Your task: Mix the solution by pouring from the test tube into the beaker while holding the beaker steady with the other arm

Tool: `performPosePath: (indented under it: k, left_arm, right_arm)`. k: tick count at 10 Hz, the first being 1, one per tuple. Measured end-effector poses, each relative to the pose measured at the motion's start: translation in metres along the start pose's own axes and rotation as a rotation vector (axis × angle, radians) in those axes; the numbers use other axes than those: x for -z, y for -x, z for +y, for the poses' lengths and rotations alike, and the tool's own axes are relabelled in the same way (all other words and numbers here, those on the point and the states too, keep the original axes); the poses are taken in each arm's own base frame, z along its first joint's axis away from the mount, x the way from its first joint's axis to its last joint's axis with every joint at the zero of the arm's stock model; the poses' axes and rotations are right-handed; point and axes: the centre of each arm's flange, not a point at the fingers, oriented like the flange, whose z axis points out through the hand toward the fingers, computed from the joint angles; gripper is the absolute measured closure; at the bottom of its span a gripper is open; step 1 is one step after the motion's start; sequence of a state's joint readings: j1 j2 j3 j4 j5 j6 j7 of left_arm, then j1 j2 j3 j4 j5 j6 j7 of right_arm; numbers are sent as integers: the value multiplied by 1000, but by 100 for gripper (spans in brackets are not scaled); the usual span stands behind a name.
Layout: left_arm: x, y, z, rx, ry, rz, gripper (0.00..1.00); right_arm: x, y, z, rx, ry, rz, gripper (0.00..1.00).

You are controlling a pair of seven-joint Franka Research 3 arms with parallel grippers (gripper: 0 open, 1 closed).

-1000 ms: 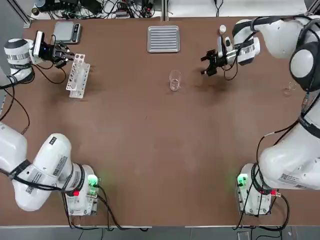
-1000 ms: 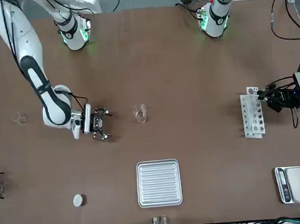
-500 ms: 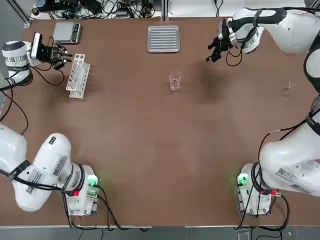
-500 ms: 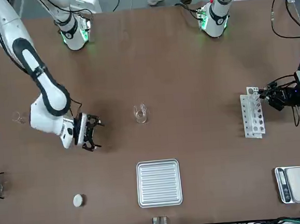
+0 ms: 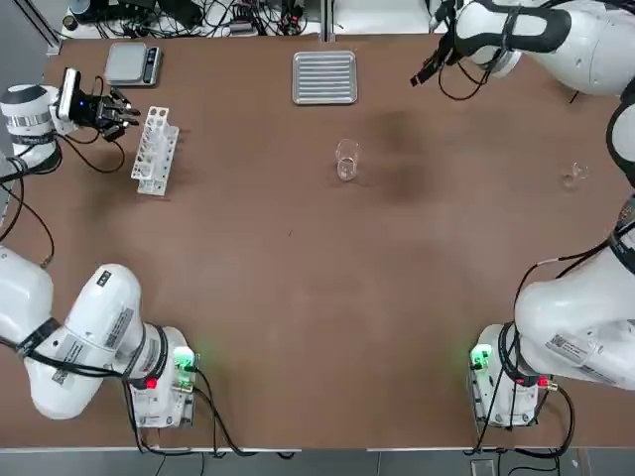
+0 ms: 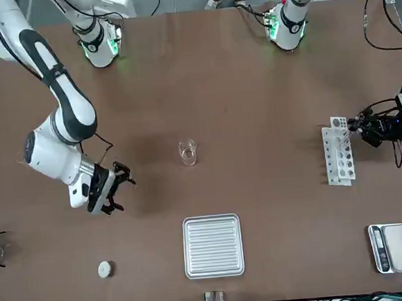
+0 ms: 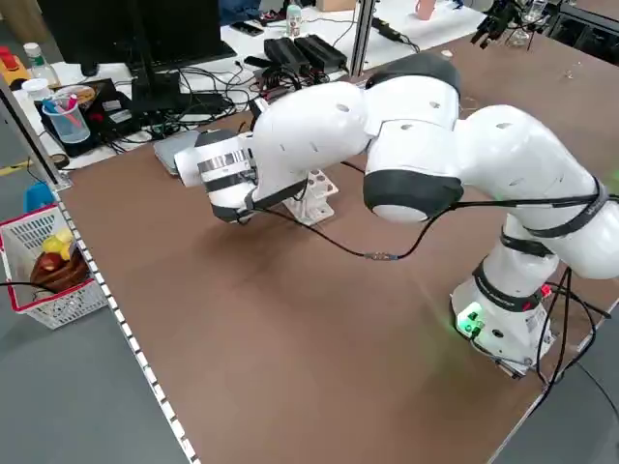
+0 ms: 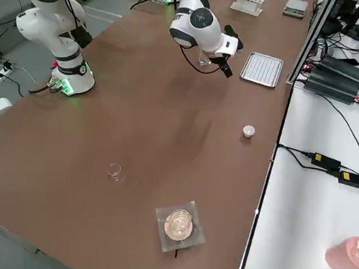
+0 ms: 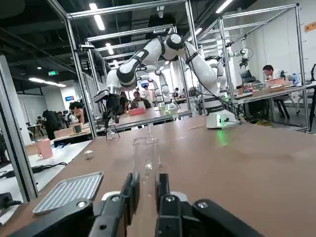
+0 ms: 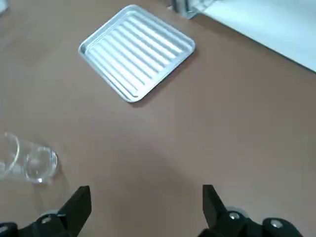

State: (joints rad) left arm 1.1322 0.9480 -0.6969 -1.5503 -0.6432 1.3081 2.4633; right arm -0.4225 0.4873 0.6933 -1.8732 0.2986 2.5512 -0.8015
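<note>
The right claw [image 6: 113, 187] hangs above the table [image 5: 298, 278] near its far edge, fingers spread wide and holding nothing. The right wrist view shows the two fingertips [image 10: 79, 202] well apart with bare table between them. The glass beaker [image 5: 346, 159] stands upright on the table, apart from this claw, toward the table's middle and on the robot's left of it; it is not touched by either arm. The ribbed metal tray [image 5: 324, 76] lies flat by the far edge, also to the left of the right claw and beyond the beaker.

The left claw [image 5: 111, 110] sits at the far left of the table, just beside the white tube rack [image 5: 154, 149], which lies on its right. Its fingers [image 9: 131, 192] are pressed close together with only a narrow slit between them; the clear test tube is held in the slit. A scale [image 5: 133, 63] rests beyond this claw, near the far edge. A small clear glass piece [image 5: 574, 177] stands alone near the table's right edge, well apart from both claws.
</note>
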Motion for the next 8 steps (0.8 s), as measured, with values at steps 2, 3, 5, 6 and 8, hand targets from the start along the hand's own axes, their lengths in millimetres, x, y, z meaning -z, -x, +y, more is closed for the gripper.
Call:
performPosePath:
  k: [2, 3, 5, 6, 8]
  left_arm:
    - [0, 1, 1, 2, -1, 0, 78]
    - [0, 2, 2, 6, -1, -1, 78]
    - [-1, 5, 0, 26, -3, -2, 78]
    - [0, 7, 1, 35, -10, 0, 78]
    - [-2, 14, 0, 66, -20, 2, 78]
  right_arm:
    - [23, -13, 6, -171, 20, -39, 0]
    - [36, -24, 7, -225, 25, -58, 0]
    - [57, -36, 9, -310, -3, -121, 0]
    - [70, -40, 11, -365, -6, -181, 0]
    - [103, -49, 8, -463, 7, -308, 0]
